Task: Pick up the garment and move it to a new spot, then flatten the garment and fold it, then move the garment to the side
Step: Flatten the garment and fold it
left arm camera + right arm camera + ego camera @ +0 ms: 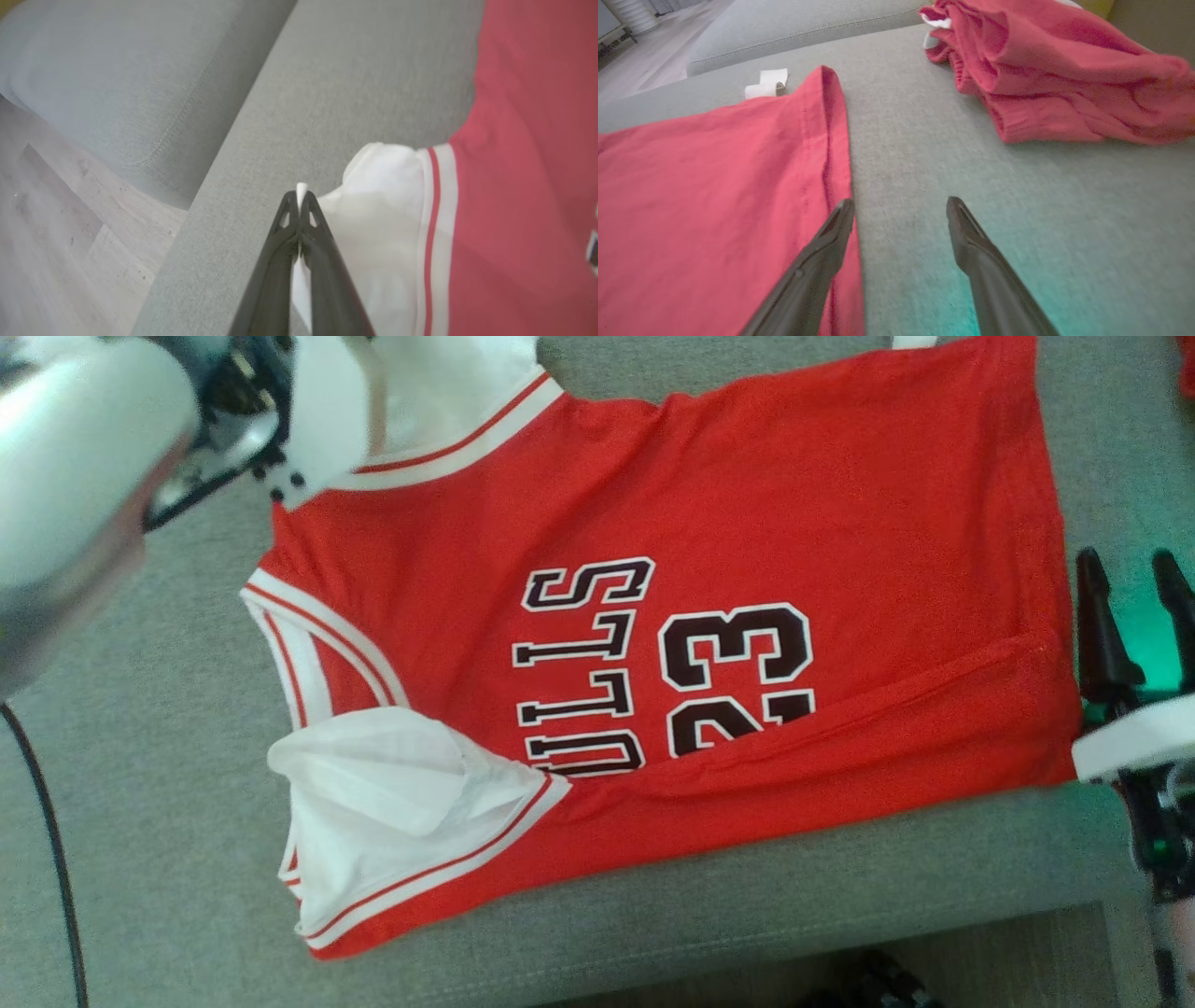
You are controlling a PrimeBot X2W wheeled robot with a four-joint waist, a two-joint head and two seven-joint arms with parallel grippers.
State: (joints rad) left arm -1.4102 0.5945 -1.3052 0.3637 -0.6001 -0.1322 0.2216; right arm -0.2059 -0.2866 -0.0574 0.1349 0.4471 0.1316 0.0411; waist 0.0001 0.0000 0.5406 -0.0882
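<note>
- Left end effector (pixel 299 199), at 10 o'clock in head view, clenched on white fabric of the jersey (pixel 523 210).
- The jersey lies spread on the sofa (pixel 140 821), centre, rumpled at 7 o'clock.
- Right end effector (pixel 901 205), at 3 o'clock, released, just beside the hem.
</note>
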